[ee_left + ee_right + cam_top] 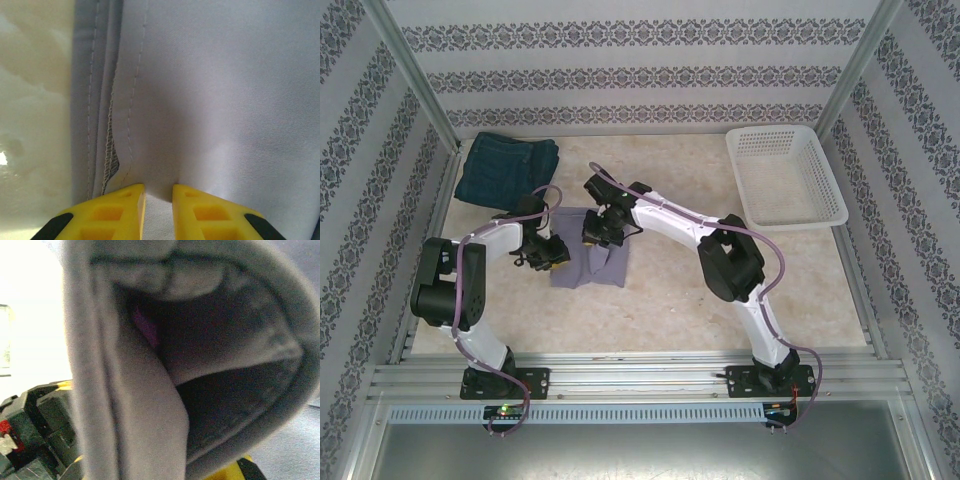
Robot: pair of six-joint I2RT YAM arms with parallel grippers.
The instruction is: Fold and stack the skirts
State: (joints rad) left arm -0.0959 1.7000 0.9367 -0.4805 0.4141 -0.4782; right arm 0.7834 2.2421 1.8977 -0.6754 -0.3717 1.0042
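A light lavender-grey skirt [592, 264] lies partly folded on the table's middle left. My left gripper [546, 256] is at its left edge. In the left wrist view the yellow fingers [127, 210] stand a narrow gap apart with the skirt [215, 100] lying unpinched beneath them, beside its stitched hem [111, 145]. My right gripper [604, 228] is shut on a fold of cloth over the skirt's middle and holds it raised. Grey folds [140, 405] hang right in front of the right wrist camera, with one yellow finger [234, 472] peeking out below. Folded dark blue denim lies at the back left.
A white lattice basket [786, 178] stands at the back right. Metal frame posts and patterned walls close in the table on three sides. The left arm's black body [35, 430] sits close beside the raised cloth.
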